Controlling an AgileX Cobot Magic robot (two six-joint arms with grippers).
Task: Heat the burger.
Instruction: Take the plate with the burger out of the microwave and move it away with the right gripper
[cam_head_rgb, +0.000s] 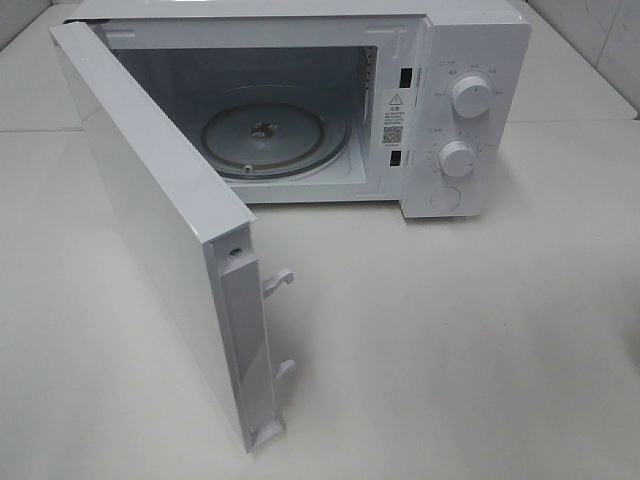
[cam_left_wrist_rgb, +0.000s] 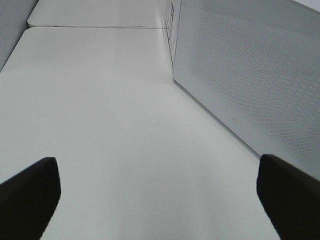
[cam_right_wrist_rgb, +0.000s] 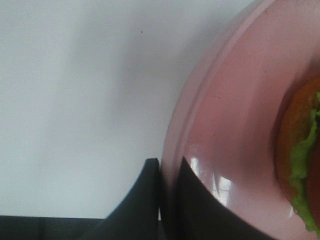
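White microwave on surface, door swung open, turntable bare, left tool released beside door, right tool clenched on pink plate rim, burger on plate.

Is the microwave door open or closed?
Open. The door swings wide to the left, so you can see inside the microwave to the bare glass turntable. Nothing sits on it yet.

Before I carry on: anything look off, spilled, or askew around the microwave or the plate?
Nothing stands out. The microwave door hangs open, its turntable bare and level. The right end effector pinches the pink plate rim, the burger sitting on it, no spill.
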